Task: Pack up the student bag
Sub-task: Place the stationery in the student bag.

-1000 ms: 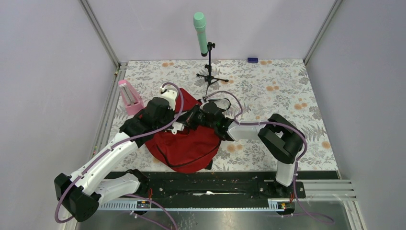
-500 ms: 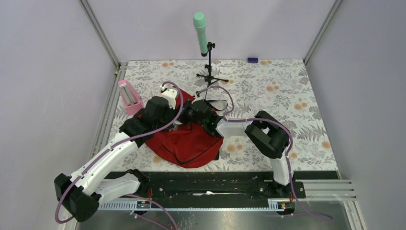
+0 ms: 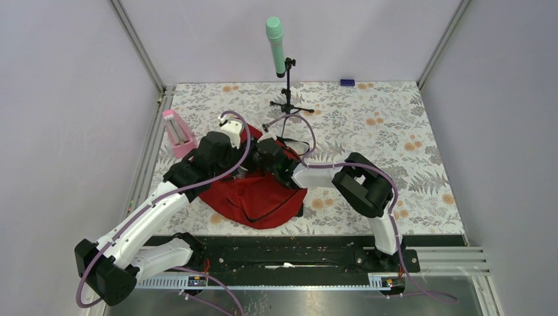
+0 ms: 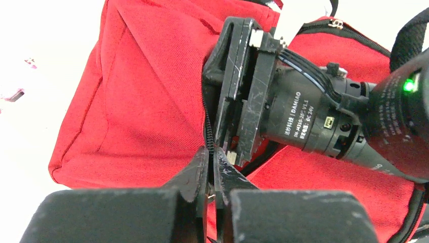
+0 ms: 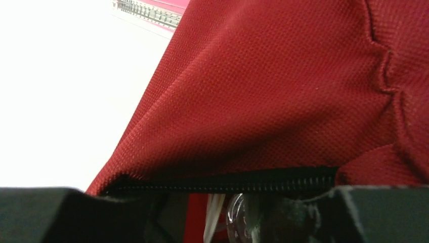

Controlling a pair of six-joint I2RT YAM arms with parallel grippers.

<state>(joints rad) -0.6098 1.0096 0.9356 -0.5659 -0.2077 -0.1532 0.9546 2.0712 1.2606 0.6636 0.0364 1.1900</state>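
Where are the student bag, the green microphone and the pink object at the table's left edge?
student bag (image 3: 260, 196): top external view, red fabric nearest the arm bases.
green microphone (image 3: 275, 39): top external view, its green head.
pink object (image 3: 179, 137): top external view, its upright side.

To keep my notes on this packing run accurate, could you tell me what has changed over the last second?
The right arm swung left, reaching further over the bag, which bunched up smaller. The left gripper stays pinched on the bag's zipper edge, and the microphone stand has not moved.
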